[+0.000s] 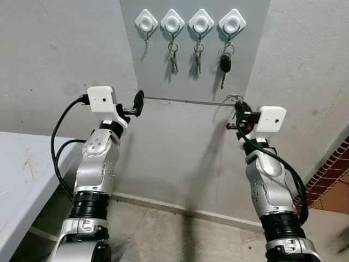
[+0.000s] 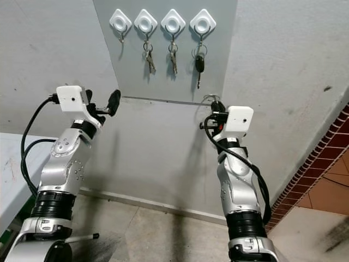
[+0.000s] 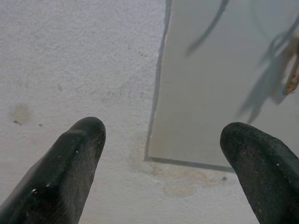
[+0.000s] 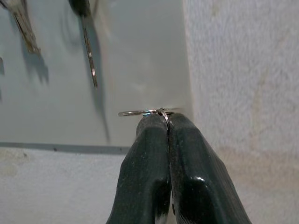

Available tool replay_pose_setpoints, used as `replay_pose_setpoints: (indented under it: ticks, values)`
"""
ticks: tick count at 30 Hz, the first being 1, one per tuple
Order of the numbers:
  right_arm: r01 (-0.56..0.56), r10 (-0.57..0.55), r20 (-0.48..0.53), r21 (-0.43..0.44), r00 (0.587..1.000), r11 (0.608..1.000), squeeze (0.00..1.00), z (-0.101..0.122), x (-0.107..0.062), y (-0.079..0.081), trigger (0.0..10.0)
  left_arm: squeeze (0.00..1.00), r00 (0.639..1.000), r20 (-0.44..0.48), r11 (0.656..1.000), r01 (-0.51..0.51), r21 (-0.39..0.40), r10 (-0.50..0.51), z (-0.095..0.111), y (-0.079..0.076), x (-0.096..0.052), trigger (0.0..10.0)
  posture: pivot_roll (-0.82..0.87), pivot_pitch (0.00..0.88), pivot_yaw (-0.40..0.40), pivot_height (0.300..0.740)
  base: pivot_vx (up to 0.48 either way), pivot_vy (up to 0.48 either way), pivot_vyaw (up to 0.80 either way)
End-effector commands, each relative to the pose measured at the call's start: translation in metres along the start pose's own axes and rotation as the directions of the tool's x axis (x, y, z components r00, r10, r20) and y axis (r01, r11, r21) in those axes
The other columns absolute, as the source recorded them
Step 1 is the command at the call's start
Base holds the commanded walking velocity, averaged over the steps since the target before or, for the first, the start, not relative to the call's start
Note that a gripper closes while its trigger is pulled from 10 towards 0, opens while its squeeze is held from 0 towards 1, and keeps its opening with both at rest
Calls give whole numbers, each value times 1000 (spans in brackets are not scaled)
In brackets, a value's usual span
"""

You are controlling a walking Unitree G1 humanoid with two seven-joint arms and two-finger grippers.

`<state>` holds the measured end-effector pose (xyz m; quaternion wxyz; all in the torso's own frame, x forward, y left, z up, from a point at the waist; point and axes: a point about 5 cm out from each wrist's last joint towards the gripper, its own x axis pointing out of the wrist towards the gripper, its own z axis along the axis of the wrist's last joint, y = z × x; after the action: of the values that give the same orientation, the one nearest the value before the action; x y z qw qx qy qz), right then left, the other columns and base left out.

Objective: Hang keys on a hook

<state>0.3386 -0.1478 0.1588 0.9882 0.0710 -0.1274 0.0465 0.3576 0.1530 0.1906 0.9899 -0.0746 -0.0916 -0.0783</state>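
A thin silver metal key ring is pinched between the tips of the right gripper, whose two black fingers are pressed tightly together on it. Only a narrow edge of the ring is trapped, so it could be twisted out of the grip or dropped if it is bumped against the grey wall panel during the lift. The ring is seen edge-on, as a flat loop projecting sideways past the fingertips; any keys below it are hidden by the fingers. Above the fingers, four white diamond-shaped plastic hooks are mounted in a row; three carry keys, and the leftmost looks free, so a long reach across is judged necessary. The left gripper is held near the panel's lower corner, spread apart and empty.
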Motion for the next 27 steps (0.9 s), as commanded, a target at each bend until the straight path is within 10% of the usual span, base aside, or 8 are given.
replay_pose_setpoints:
  ticks: [1, 27]
  values:
    - [-17, 17, 40, -17, 999, 1000, 0, 13, 5, 1, 10000, 0, 1000, 19, 1000, -16, 5, 16, 5, 2, -1, 10000, -14, 0, 27, 740, 0, 0, 0]
    - [-38, 40, 58, -35, 998, 999, 0, 21, 11, 3, 10000, 0, 999, 41, 1000, -21, 20, 20, 16, 6, 6, 10000, -5, 0, 60, 740, 0, 0, 0]
